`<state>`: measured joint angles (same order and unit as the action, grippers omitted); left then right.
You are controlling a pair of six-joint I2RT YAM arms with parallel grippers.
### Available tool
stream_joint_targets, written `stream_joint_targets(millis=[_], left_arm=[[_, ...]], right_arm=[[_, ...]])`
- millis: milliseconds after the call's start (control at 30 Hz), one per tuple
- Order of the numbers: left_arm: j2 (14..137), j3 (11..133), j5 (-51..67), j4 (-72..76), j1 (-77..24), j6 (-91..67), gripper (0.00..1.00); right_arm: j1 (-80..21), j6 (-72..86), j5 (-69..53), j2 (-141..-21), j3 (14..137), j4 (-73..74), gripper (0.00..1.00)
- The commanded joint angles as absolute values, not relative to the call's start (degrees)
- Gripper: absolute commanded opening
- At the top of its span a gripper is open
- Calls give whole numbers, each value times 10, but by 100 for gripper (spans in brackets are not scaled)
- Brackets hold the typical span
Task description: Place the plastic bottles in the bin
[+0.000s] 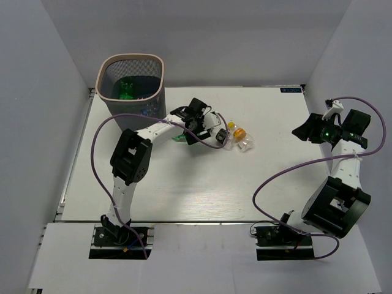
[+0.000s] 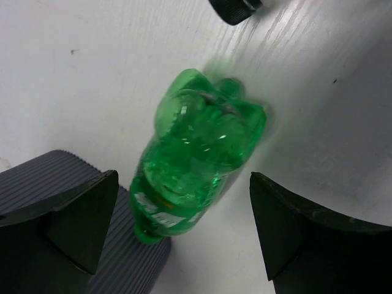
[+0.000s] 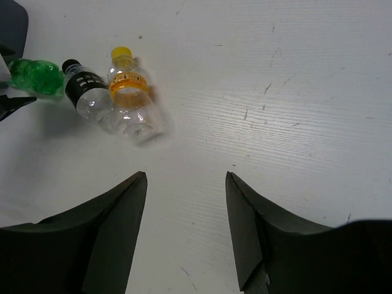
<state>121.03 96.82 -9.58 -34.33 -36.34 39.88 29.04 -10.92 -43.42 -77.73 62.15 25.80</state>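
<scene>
A green plastic bottle (image 2: 199,153) lies on the white table between the fingers of my left gripper (image 2: 184,208), which is open and not touching it. In the top view this bottle (image 1: 180,139) lies just below the left gripper (image 1: 187,131). A black-capped clear bottle (image 3: 89,95) and an orange-labelled clear bottle (image 3: 128,92) lie side by side to its right. The grey mesh bin (image 1: 101,76) stands at the back left with a green bottle (image 1: 127,89) inside. My right gripper (image 3: 185,177) is open and empty, well to the right of the bottles.
A dark grey ribbed surface (image 2: 37,184) lies by the green bottle's cap end in the left wrist view. Purple cables loop beside both arms. Grey walls enclose the table on the left, back and right.
</scene>
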Motion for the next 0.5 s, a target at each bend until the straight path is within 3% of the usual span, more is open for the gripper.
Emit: stream_joint_targets(millis=[0, 200, 300, 333, 467], left_arm=[[1222, 966, -54, -323, -360, 409, 98], [1246, 966, -34, -313, -355, 394, 95], [1246, 966, -8, -313, -355, 381, 84], [1246, 966, -1, -313, -355, 374, 67], [1238, 966, 15, -320, -368, 356, 29]], right_arm=[[293, -105, -434, -771, 647, 265, 60], [292, -94, -440, -772, 643, 259, 60], [292, -87, -444, -771, 637, 251, 60], [292, -87, -449, -771, 635, 252, 60], [289, -104, -475, -769, 633, 258, 57]])
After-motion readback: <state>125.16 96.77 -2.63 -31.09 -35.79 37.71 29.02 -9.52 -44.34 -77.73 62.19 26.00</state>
